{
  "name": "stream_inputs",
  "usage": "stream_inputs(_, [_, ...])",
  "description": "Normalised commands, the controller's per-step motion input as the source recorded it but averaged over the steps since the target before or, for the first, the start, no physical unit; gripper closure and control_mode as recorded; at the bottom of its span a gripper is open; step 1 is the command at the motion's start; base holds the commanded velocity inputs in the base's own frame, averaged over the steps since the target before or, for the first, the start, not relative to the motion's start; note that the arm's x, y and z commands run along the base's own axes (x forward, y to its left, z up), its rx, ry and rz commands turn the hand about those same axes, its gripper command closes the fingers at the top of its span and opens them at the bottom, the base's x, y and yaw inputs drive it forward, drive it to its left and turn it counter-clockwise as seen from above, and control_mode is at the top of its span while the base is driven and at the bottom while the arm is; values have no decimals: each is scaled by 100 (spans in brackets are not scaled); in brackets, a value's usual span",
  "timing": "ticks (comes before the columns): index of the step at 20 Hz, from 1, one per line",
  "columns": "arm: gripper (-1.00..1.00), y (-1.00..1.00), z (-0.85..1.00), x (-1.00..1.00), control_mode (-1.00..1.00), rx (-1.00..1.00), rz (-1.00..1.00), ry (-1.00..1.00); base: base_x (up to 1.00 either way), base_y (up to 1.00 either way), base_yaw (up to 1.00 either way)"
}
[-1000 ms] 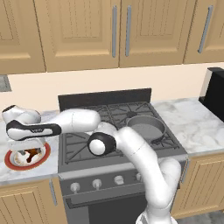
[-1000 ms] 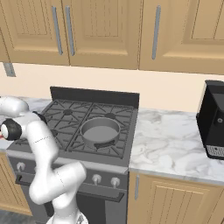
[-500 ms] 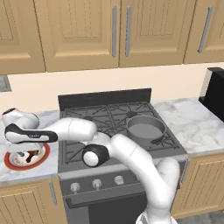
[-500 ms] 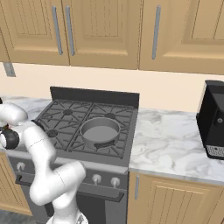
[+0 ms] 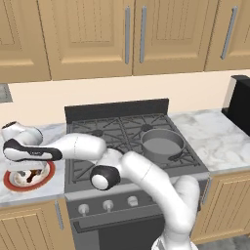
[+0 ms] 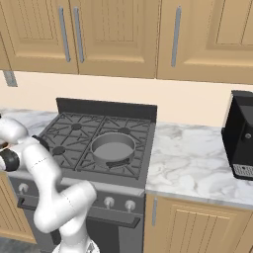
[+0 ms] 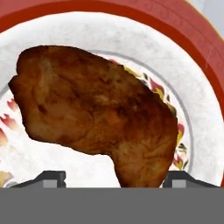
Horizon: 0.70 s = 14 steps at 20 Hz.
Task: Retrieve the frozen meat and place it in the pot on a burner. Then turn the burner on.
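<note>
Frozen meat (image 7: 98, 113) lies on the red-rimmed plate (image 5: 12, 182) at the counter's left end, beside the stove (image 6: 74, 136). In the hand view its long axis runs upper left to lower right — narrow end down between the finger tips (image 7: 52, 178). Gripper (image 7: 114, 180) spread apart, straddling it; contact unclear. Pot (image 5: 162, 145) sits on the front right burner.

No readable writing anywhere that I can spot. The plate (image 7: 192, 52) just has a painted flower-ish pattern inside its red rim, no words. The stove knobs (image 5: 132, 200) are plain, no numbers or marks I can make out. The black coffee machine (image 6: 241, 133) on the counter has a pale panel low on its front, but it's too small and blurry to tell if anything's printed there. Cabinet doors (image 5: 88, 34) are bare wood.
</note>
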Motion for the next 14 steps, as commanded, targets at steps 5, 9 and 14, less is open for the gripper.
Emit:
stream_inputs(5, [100, 0, -13, -22, -100, 2, -4, -8, 0, 0, 0])
stream_inputs(9, [100, -12, 0, 0, -100, 0, -1, -1, 0, 0, 0])
stream_inputs(14, [100, -32, 45, 0, -100, 0, -2, -5, 0, 0, 0])
